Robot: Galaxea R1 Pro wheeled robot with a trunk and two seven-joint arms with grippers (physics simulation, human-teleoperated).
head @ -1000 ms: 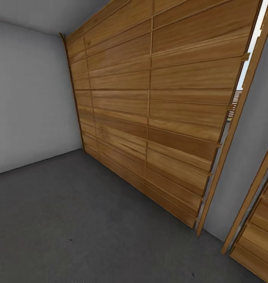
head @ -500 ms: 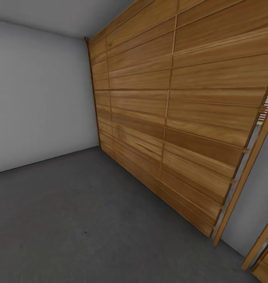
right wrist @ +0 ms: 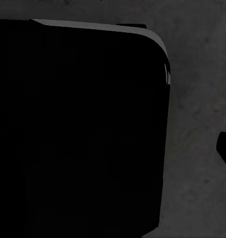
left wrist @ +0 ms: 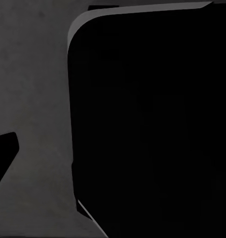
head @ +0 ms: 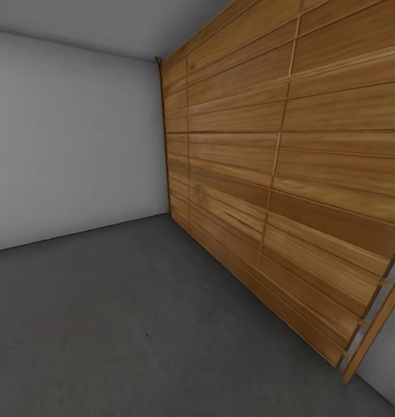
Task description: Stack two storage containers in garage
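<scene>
Room: looked like the garage, a bare corner where a plain white-grey wall (head: 70, 139) met a big wooden slatted door (head: 278, 174) made of horizontal honey-brown planks.

Floor: dark grey, rough matte concrete floor (head: 134, 324) ran from the foot of the white wall to the bottom edge of the slatted door and took up the whole lower part of the head view.

Door edge: at the door's right end there was a wooden frame post (head: 371, 341), with a strip of pale grey wall (head: 386, 359) just beside it.

Ceiling: a flat grey ceiling (head: 105, 23) sat above the white wall, meeting the door's top edge at the corner.

Left wrist view: mostly a big black rounded-corner shape (left wrist: 152, 119) with a thin lighter rim, very close to the camera, plus the same grey concrete (left wrist: 33, 99) beside it. Honestly couldn't tell what the black thing was.

Right wrist view: same deal, a large black rounded slab (right wrist: 83, 129) with grey concrete (right wrist: 197, 109) alongside.

Pincers: can't tell for either one, the wrist shots were too dark to make out fingers or how the jaws stood.

Storage containers: can't say where they were from these shots.
</scene>
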